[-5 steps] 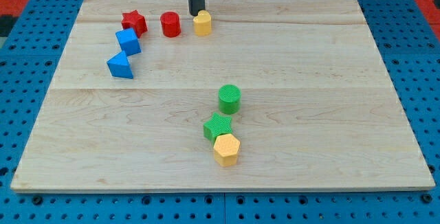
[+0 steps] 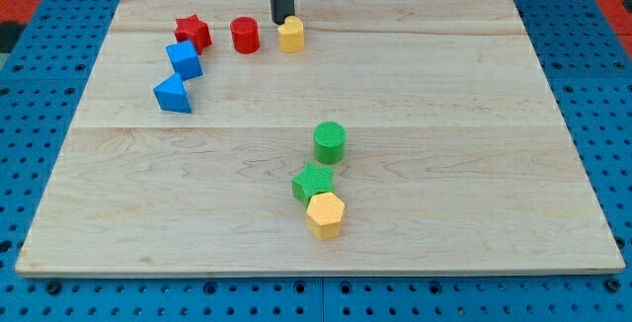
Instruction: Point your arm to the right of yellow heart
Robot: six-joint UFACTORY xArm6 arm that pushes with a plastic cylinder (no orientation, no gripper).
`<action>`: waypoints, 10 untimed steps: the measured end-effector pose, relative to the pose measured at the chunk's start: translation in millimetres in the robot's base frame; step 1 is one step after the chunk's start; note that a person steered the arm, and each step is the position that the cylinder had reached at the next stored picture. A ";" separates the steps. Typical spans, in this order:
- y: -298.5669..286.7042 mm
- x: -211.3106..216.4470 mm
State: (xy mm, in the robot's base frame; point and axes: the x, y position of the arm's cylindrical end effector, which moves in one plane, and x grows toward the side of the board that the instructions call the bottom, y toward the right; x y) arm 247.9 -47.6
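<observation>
While the yellow heart [image 2: 290, 35] is sitting near the view's top edge of the tabletop [image 2: 444, 115], I am holding my tip [image 2: 282, 20] just behind it, toward the view's top and a touch to the view's left, so close that I cannot tell whether the two are touching. I am judging the task as not yet done: the spot I am aiming for, on the view's right of the heart, is lying bare, and my tip is standing on the wrong side of it. What is left, by my reading, is going around the heart without nudging it and settling just beside its right flank.

This arm is carrying no jaws at all, only the straight dark rod, so nothing is being pinched or held.

Moving outward from my tip, the red cylinder [image 2: 245, 36] is lying near on the view's left, then the red star [image 2: 193, 33], with the blue cube [image 2: 184, 59] and a blue wedge-like block [image 2: 174, 95] trailing toward the view's bottom-left. Well apart, toward the view's bottom, the green cylinder [image 2: 330, 141], green star [image 2: 313, 181] and yellow hexagon [image 2: 325, 214] are clustering.
</observation>
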 end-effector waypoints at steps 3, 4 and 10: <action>0.9 -12.4; 9.8 -28.3; 170.9 110.9</action>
State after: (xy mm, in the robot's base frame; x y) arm 358.8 123.3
